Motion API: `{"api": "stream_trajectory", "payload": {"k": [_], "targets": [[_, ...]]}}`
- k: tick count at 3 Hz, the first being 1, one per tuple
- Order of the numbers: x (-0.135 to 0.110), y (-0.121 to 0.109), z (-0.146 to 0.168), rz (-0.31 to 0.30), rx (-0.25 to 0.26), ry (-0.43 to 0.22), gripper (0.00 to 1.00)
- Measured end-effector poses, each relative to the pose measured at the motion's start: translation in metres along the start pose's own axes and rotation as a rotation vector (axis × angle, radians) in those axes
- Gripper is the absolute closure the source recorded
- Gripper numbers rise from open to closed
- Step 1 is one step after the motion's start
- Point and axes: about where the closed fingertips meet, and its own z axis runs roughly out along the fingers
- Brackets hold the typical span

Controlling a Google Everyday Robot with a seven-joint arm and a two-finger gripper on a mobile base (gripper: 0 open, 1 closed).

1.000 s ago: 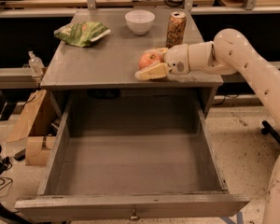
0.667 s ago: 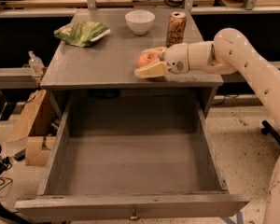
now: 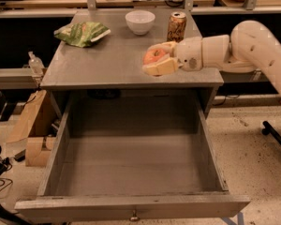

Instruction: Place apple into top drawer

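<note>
The red-orange apple [image 3: 154, 56] sits between the two cream fingers of my gripper [image 3: 155, 58], which is shut on it just above the front right part of the grey cabinet top [image 3: 103, 64]. The arm reaches in from the right. The top drawer [image 3: 131, 168] is pulled wide open below and in front of the cabinet; its inside is bare, and a small brass knob [image 3: 134, 215] shows on its front panel.
On the cabinet top stand a white bowl [image 3: 140, 21] and a drink can [image 3: 176, 26] at the back, and a green chip bag [image 3: 82, 33] at the back left. Cardboard boxes [image 3: 33, 125] lie on the floor at the left.
The gripper with the apple has shifted slightly right and a little higher along the front of the cabinet top. The drawer has not moved.
</note>
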Motion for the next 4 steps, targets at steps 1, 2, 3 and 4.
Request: {"api": "stream_trajectory", "payload": {"k": [1, 2, 3, 4], "targets": [[-0.004, 0.034, -0.022, 0.018, 0.003, 0.003, 1.0], [0.012, 0.078, -0.034, 0.061, -0.014, 0.023, 1.0], [0.06, 0.139, -0.015, 0.082, -0.082, 0.115, 1.0], [0.096, 0.176, 0.014, 0.079, -0.129, 0.176, 1.0]]}}
